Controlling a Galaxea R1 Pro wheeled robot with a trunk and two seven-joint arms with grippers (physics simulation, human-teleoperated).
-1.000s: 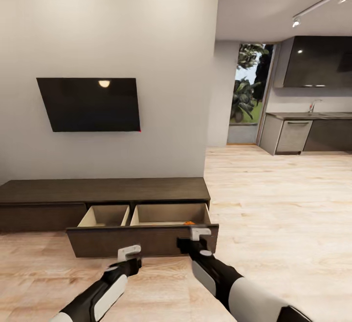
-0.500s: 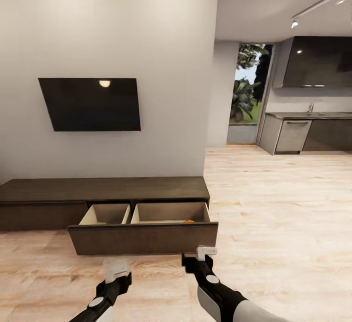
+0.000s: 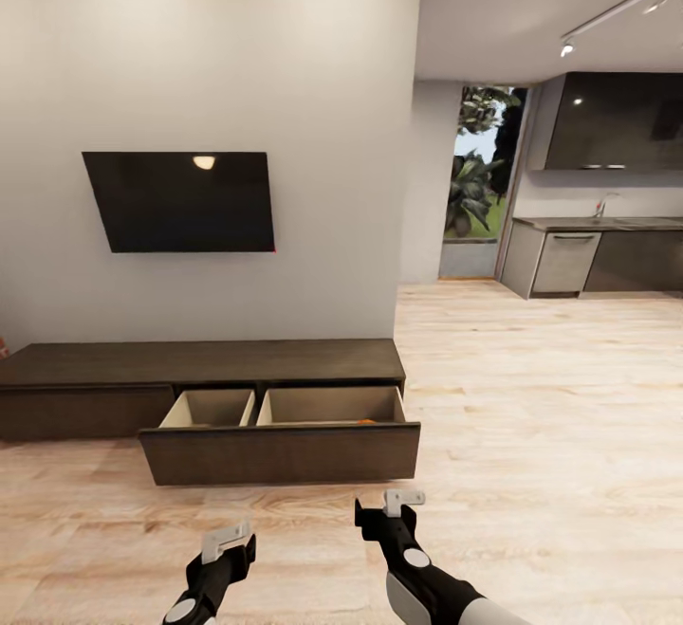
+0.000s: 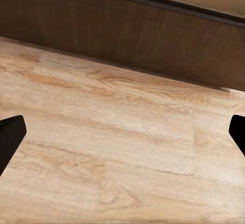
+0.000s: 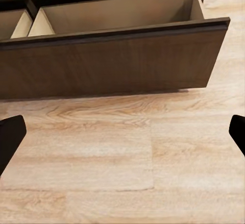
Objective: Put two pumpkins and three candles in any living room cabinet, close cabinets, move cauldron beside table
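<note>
While the cabinet (image 3: 204, 364) sits against the wall with its drawer (image 3: 281, 452) pulled out, a sliver of orange pumpkin (image 3: 366, 422) shows inside at the drawer's right end. Your left gripper (image 3: 228, 542) and right gripper (image 3: 402, 502) hang over bare floor (image 3: 531, 435) short of the drawer front, both spread wide, holding nothing.

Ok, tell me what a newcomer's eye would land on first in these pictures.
First, the long, low dark-brown wooden cabinet against the pale wall, its wide drawer pulled out over the light wood floor, a sliver of bright orange showing inside near its right end. Above it hangs a flat black wall screen. Low in the head view, the left tool and right tool hang open and empty short of the drawer front.
</note>
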